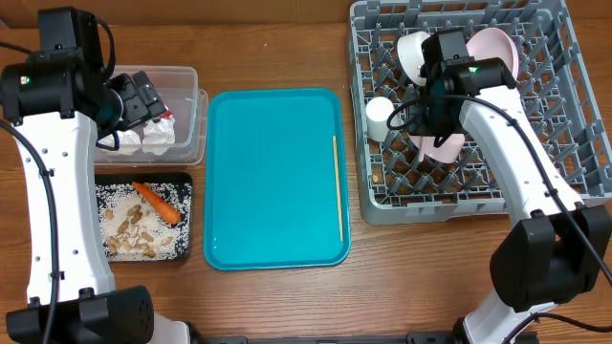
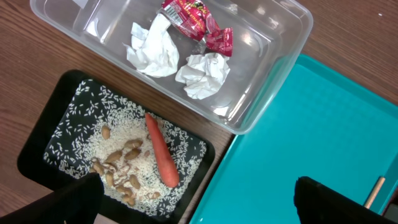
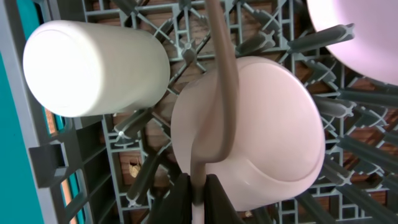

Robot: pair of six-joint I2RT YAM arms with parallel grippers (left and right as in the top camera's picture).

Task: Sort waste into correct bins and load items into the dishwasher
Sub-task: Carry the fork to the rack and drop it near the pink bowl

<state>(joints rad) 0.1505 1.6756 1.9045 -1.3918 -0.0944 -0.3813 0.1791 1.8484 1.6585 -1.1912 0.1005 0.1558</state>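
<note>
1. At the far left, the left fingers [image 2: 329,200] are spread wide with nothing between them. From overhead they hang over the near end of the clear tub [image 1: 197,103].
2. In that tub lie two crumpled white napkins [image 2: 152,51], side by side, and a shiny red wrapper [image 2: 196,15] touching both from the far side.
3. Just in front of the tub on the counter [image 1: 277,48] sits the black tray [image 1: 190,222]. It holds a spread of rice [image 2: 102,137], beige food scraps [image 1: 129,234], and the orange carrot [image 1: 158,203] lying slantwise on the rice.
4. In the middle is the teal tray [image 1: 273,177]. A thin wooden stick [image 1: 337,186] lies along its right side, alone.
5. To the right stands the grey dish rack [image 1: 564,115]. A white cup [image 1: 380,117] lies on its side at the rack's left edge. A white bowl [image 1: 413,53] is propped on its rim near the back, and the pale-pink plate [image 1: 497,48] stands beside it.
6. The right fingers [image 3: 181,202] are over the rack, pinched tight on a thin pale handle that looks like the fork [image 3: 224,93]. Its tines are out of sight.
7. From the wrist, that handle crosses a pinkish bowl [image 3: 267,137] tipped among the pegs just right of the cup. I can't tell whether the two touch.
</note>
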